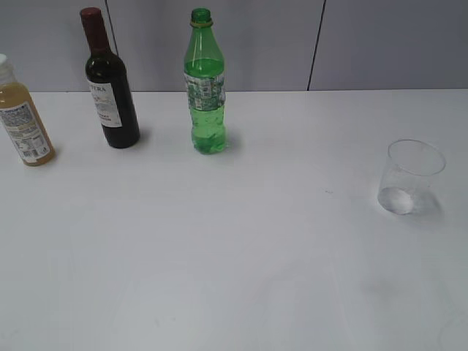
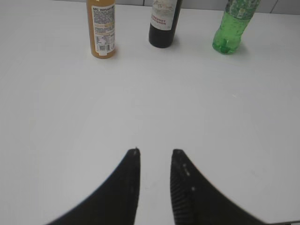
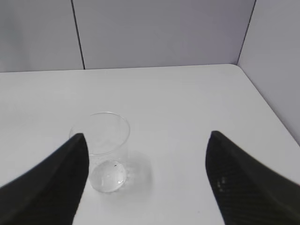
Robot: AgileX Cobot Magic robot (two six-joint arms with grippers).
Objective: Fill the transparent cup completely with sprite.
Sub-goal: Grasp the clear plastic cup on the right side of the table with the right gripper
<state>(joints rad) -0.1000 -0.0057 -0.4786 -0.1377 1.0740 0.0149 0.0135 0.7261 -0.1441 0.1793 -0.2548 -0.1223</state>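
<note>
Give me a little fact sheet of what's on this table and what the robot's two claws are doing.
Table: white, bare in front
Sprite bottle: green, capped, upright, back centre
Wine bottle: dark, red cap, left of the Sprite
Juice bottle: yellowish, far left
Transparent cup: upright, empty, right side, apart from the bottles
Left gripper: slightly open, holding nothing, facing the bottles
Right gripper: wide open, cup near its left finger, not gripped

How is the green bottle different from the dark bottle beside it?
The green bottle is see-through and slim, about two-thirds full; the dark bottle is about as slim but too dark to see into. The green bottle has a green cap, the dark bottle a red one. Both stand upright, capped, on the white table.
</note>
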